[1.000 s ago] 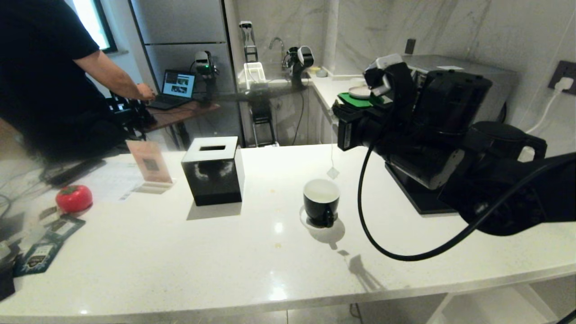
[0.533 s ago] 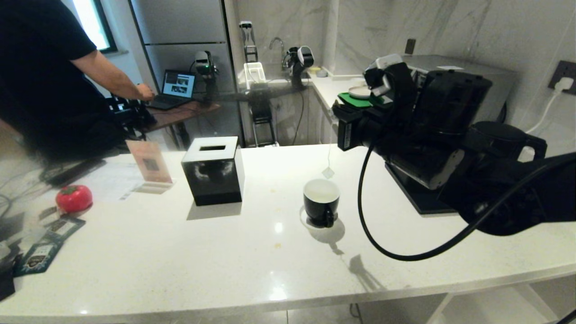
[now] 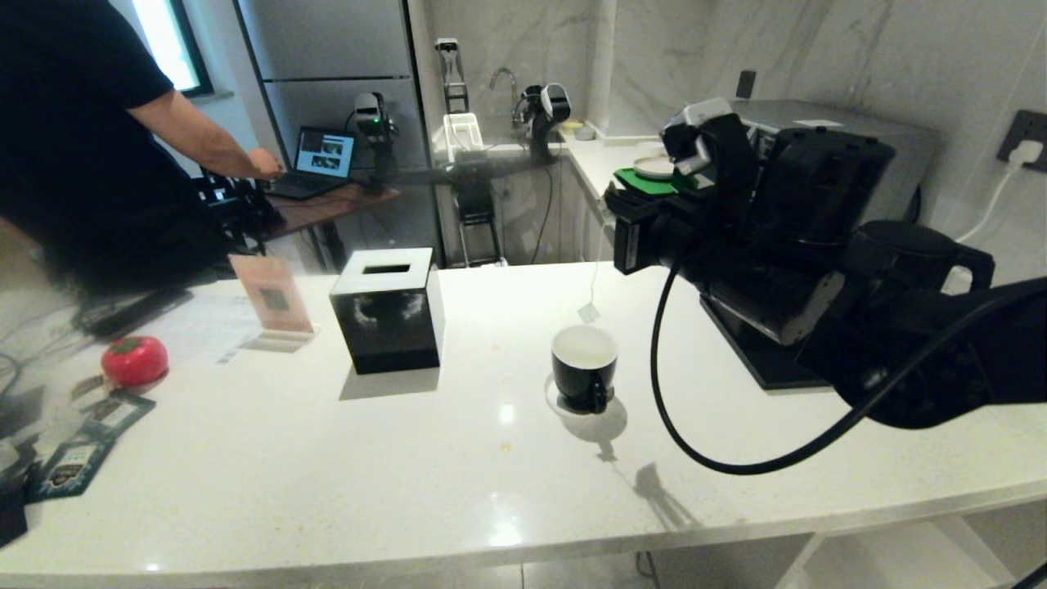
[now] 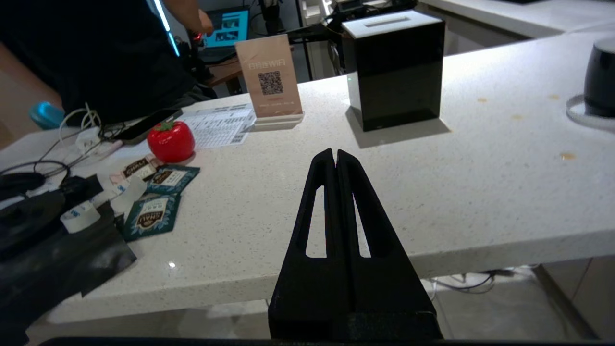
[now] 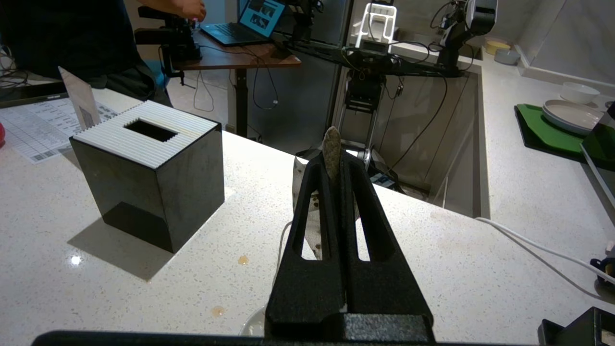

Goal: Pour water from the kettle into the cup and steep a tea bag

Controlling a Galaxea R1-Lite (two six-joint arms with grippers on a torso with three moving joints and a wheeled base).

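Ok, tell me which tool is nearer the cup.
Right. The right tool hangs above the cup, holding the tea bag over it; the left tool is off the counter's near edge.

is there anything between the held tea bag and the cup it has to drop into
Nothing visible. The tea bag is pinched in the shut right claw, its tag hanging on the string in open air just above the cup's far rim. The tissue box stands well aside.
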